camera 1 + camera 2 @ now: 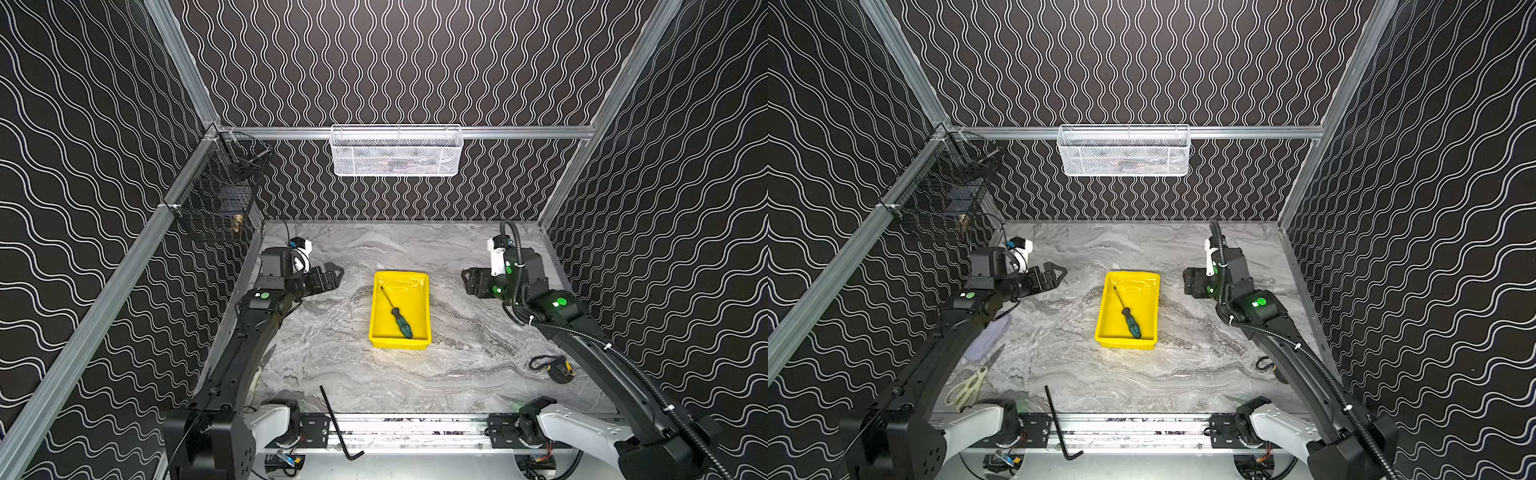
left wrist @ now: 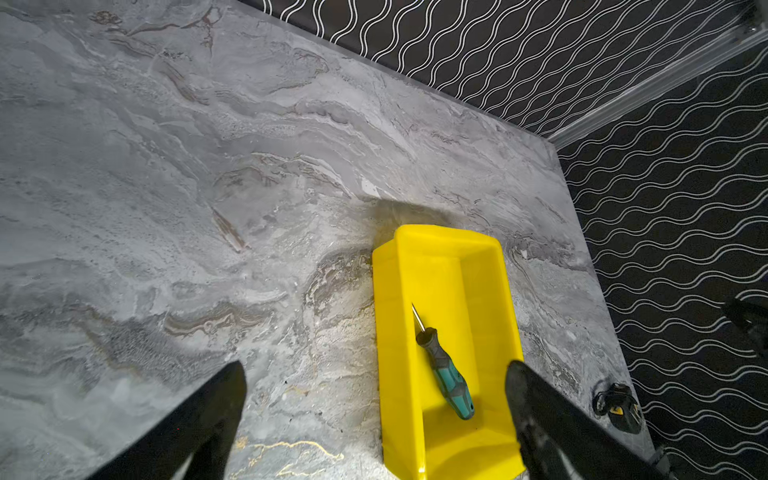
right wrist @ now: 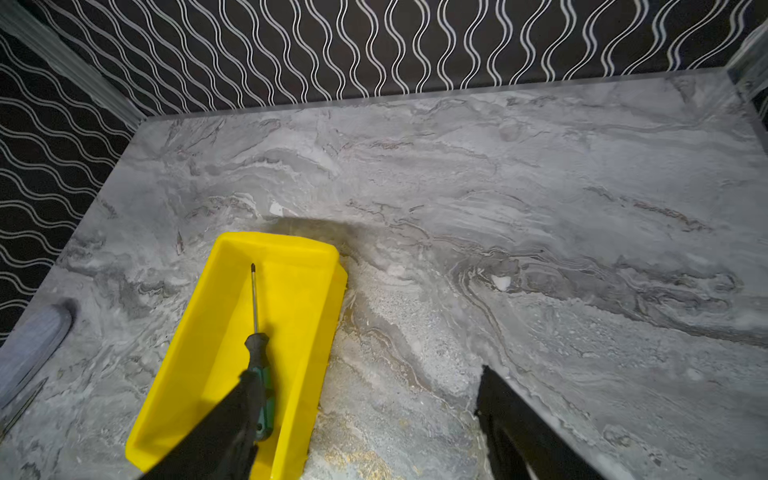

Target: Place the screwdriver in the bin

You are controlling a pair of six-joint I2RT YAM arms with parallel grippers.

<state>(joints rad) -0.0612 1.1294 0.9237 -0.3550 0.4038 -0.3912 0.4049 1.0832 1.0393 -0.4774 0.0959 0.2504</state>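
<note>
The screwdriver (image 1: 401,322) (image 1: 1130,320), with a teal and black handle, lies flat inside the yellow bin (image 1: 415,307) (image 1: 1146,303) mid-table, its thin shaft pointing to the back. No gripper touches it. My left gripper (image 1: 334,275) (image 1: 1059,274) hovers to the left of the bin, open and empty. My right gripper (image 1: 467,282) (image 1: 1187,280) hangs to the right of the bin, also open and empty. The left wrist view shows the screwdriver (image 2: 446,374) in the bin (image 2: 478,291) past my wide-spread left gripper (image 2: 376,370). In the right wrist view one finger of my right gripper (image 3: 365,374) overlaps the screwdriver's (image 3: 254,307) handle in the bin (image 3: 299,299).
A long black hex key (image 1: 336,424) lies at the front edge. A tape measure (image 1: 559,368) sits front right. Scissors (image 1: 971,386) and a grey cloth (image 1: 988,338) lie front left. A white mesh basket (image 1: 397,151) hangs on the back wall, a black wire basket (image 1: 220,191) on the left wall.
</note>
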